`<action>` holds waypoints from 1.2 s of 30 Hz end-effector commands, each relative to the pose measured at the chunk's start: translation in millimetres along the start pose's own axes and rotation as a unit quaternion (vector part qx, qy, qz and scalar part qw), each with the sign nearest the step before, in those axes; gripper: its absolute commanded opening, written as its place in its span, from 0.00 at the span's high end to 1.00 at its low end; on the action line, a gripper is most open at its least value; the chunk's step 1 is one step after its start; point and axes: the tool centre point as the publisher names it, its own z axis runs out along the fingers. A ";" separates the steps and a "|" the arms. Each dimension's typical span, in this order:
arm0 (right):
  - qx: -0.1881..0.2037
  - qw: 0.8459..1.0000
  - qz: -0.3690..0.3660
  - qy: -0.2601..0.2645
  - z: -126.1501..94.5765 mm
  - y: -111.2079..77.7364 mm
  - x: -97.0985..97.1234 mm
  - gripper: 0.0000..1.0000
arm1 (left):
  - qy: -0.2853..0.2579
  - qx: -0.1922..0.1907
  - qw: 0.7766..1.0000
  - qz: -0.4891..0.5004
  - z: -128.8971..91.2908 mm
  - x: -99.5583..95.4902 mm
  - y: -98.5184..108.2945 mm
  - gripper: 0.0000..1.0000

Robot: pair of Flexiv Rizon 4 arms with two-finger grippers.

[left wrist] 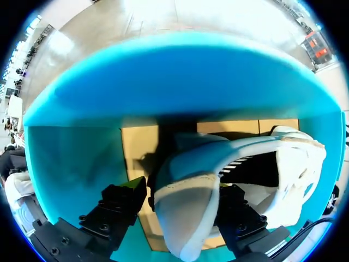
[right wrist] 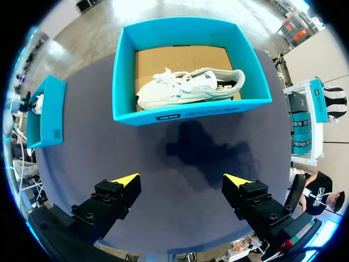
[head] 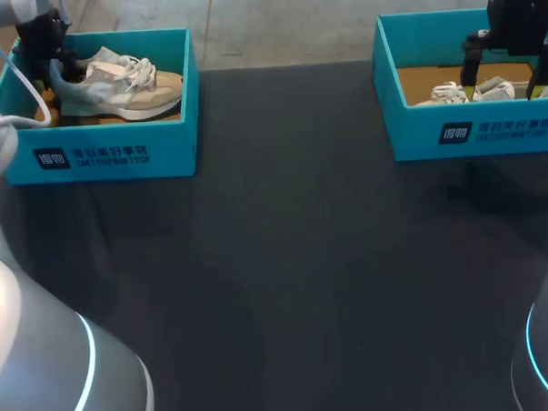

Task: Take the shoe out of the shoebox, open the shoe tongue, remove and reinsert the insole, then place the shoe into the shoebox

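Here our left hand (left wrist: 180, 186) is down inside the left shoebox (head: 104, 158), spread about the padded grey-blue heel of the beige sneaker (head: 128, 84). A sliver of gap shows beside one finger, so it grips nothing. That sneaker rests on its pale sole, white laces up, toe toward the bench's (head: 295, 259) middle. Both boxes are teal cardboard with bare brown floors and dark print on the front wall. Our right hand (right wrist: 181, 180) hangs high over the dark matte bench, fingers wide and empty, near the right shoebox (head: 475, 128), where a white sneaker (right wrist: 188, 86) lies.
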 end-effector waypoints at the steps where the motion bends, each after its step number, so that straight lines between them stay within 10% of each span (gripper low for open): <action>1: -0.001 1.000 0.000 0.001 0.5 -0.7 -0.7 0.00 | 0.003 -0.036 0.999 0.001 2.7 -3.0 -10.2 0.36; 8: -0.001 1.000 0.000 0.001 0.5 -0.7 -0.7 0.00 | 0.004 -0.040 0.999 0.004 4.4 -2.6 -9.5 0.56; 17: -0.001 1.000 0.000 0.001 0.5 -0.7 -0.7 0.00 | 0.004 -0.047 0.999 0.007 7.5 -2.8 -8.7 0.59; 21: -0.001 1.000 0.000 0.001 0.5 -0.7 -0.7 0.00 | 0.005 -0.047 0.999 0.009 6.8 -2.6 -8.4 1.00; 36: -0.001 1.000 0.000 0.001 0.5 -0.7 -0.7 0.00 | 0.034 -0.038 0.998 0.029 -22.1 0.8 -1.6 1.00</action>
